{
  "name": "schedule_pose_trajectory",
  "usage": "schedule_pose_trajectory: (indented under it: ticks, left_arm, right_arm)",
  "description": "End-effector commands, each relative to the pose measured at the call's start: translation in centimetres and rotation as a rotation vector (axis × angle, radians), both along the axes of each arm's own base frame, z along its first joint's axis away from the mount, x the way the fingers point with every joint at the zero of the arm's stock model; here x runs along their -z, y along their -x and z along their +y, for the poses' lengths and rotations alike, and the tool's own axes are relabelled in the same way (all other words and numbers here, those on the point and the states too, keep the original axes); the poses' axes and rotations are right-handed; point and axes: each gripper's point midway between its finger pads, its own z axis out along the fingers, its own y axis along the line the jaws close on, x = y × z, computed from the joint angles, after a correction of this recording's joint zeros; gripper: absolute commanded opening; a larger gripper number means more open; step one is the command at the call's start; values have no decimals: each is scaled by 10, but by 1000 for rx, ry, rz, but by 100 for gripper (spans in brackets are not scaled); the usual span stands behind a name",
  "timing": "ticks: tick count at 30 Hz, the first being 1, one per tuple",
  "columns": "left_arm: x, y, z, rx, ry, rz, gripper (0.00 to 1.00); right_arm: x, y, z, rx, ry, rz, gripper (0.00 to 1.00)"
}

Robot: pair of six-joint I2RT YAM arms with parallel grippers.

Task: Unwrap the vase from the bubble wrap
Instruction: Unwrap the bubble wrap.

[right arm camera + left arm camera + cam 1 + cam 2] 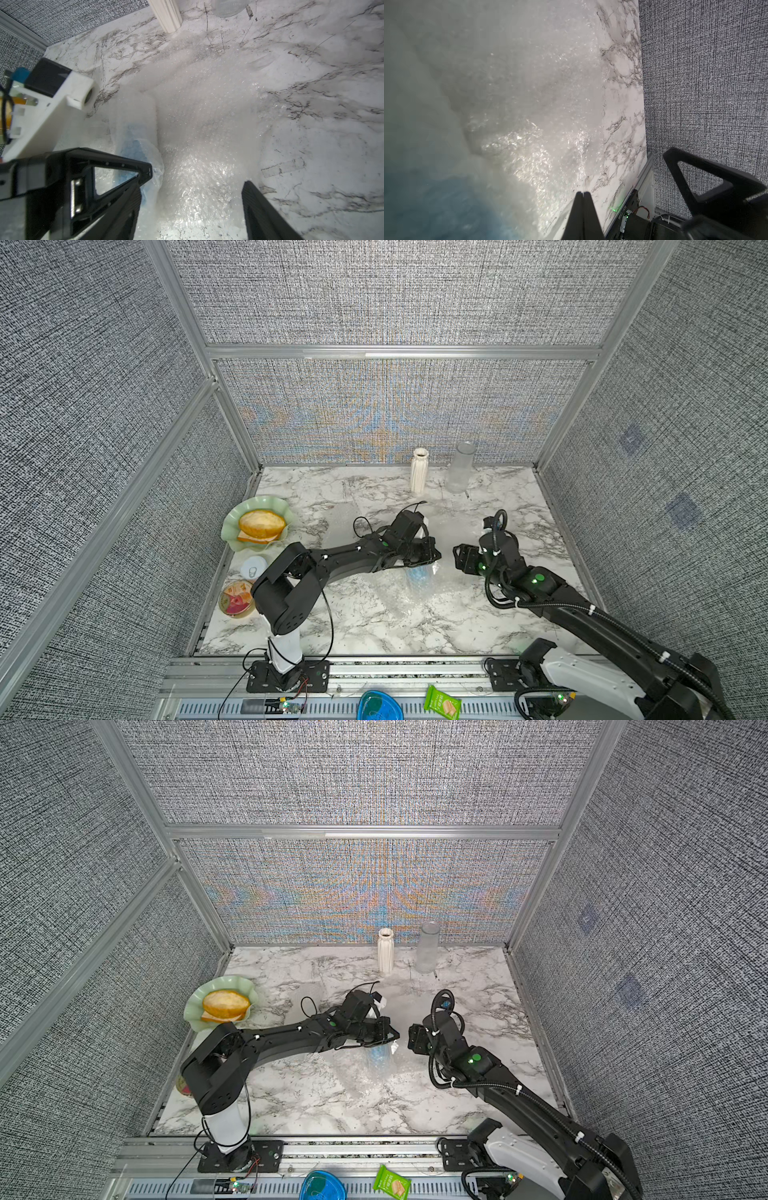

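The vase [417, 576], blue, lies at mid-table inside the bubble wrap [399, 597], a crinkly clear sheet spread toward the back and right. The vase shows in the right wrist view [133, 141] and as a blue blur in the left wrist view [425, 207]. My left gripper [432, 556] hangs just above the vase's far end. Its jaws are pressed together [583, 193] with the wrap's edge [158, 172] drawn up to their tips. My right gripper [462, 558] is just right of it, open [193, 185] over the spread wrap [207, 124], holding nothing.
A white ribbed vase [419, 470] and a clear glass vase [460, 467] stand at the back wall. At the left edge sit a green plate [232, 526] of bread, a white lid [253, 567] and a food tub [237, 598]. Grey walls enclose three sides.
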Motion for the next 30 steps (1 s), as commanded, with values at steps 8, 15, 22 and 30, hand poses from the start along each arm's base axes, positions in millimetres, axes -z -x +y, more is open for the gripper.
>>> schedule_pose_trajectory:
  ticks: [8,15,22,30]
  left_arm:
    - [21,0,-15,61,-29,27,0]
    - [-16,-16,-21,107,-78,-71,37]
    - [-62,-34,7,56,-76,-144,59]
    - [-46,-24,68,-98,-64,-85,69]
  right_arm:
    - [-6,4,-13,39,4,-48,72]
    - [-16,5,-15,14,39,-74,72]
    - [-29,7,-14,-17,34,-126,72]
    - [-16,7,11,-140,39,-101,73]
